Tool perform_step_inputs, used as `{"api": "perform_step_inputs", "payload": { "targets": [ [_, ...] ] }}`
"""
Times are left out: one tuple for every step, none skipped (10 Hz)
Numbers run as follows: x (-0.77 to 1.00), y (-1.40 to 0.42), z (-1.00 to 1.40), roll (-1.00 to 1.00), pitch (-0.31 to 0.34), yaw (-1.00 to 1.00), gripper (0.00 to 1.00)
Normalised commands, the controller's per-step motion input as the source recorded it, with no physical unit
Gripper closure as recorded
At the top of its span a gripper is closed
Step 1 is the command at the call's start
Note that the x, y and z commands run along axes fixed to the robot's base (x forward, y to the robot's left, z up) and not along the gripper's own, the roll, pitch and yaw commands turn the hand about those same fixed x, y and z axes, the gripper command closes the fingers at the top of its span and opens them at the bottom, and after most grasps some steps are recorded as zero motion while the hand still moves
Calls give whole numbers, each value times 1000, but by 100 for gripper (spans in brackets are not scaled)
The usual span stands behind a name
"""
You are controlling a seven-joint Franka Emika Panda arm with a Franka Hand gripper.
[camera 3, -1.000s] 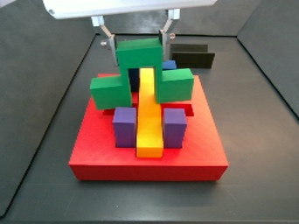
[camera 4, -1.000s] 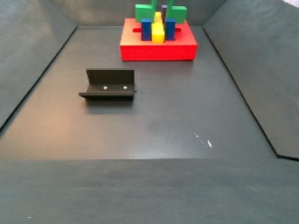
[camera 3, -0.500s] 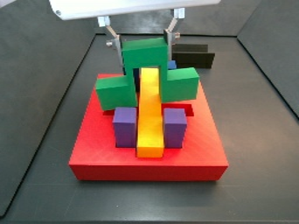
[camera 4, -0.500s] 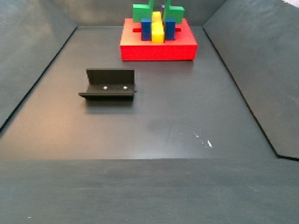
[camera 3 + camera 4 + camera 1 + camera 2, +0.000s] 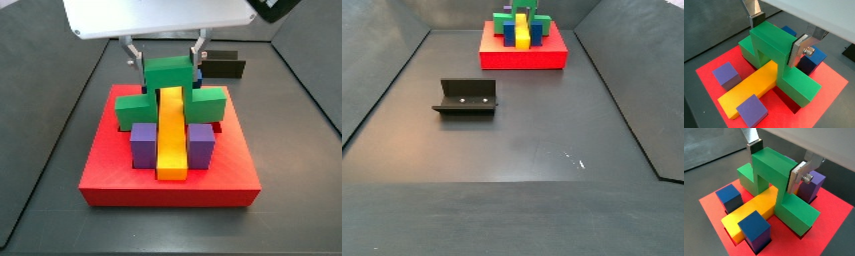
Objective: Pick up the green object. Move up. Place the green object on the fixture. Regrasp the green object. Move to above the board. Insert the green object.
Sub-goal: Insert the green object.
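Note:
The green object [image 5: 168, 76] is a bridge-shaped block that straddles the yellow bar [image 5: 171, 130] on the red board [image 5: 167, 178]. Its two feet sit low beside the bar, at the board's middle. My gripper [image 5: 166, 52] hangs right above it, shut on the raised middle. In both wrist views the silver fingers [image 5: 798, 50] [image 5: 797, 178] press flat on opposite faces of the green object [image 5: 771, 46] [image 5: 773, 171]. The black fixture [image 5: 466, 97] stands on the floor well away from the board [image 5: 523, 57]; it also shows behind the board [image 5: 222, 66].
Two purple blocks [image 5: 143, 141] [image 5: 201, 140] flank the near part of the yellow bar. Blue blocks [image 5: 729, 195] [image 5: 756, 226] stand next to the green object's feet. Dark sloping walls [image 5: 382, 90] enclose the floor on all sides.
The gripper has come down with the green object, so its feet now sit lower on either side of the yellow bar. The fingers have stayed shut on it.

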Motion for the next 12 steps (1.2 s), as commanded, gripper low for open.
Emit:
{"api": "perform_step_inputs", "payload": {
  "targets": [
    [91, -123, -46, 124, 13, -11, 100],
    [74, -183, 0, 0, 0, 0, 100],
    [0, -154, 0, 0, 0, 0, 100],
    [0, -91, -31, 0, 0, 0, 100],
    [0, 0, -126, 0, 0, 0, 100],
    [0, 0, -191, 0, 0, 0, 100],
    [0, 0, -286, 21, -1, 0, 100],
    [0, 0, -331, 50, -4, 0, 100],
    [0, 0, -360, 117, -4, -9, 100],
    [0, 0, -366, 156, -3, -34, 100],
    [0, 0, -360, 141, -9, -86, 100],
    [3, 0, -331, 96, -9, -131, 100]
  ]
}}
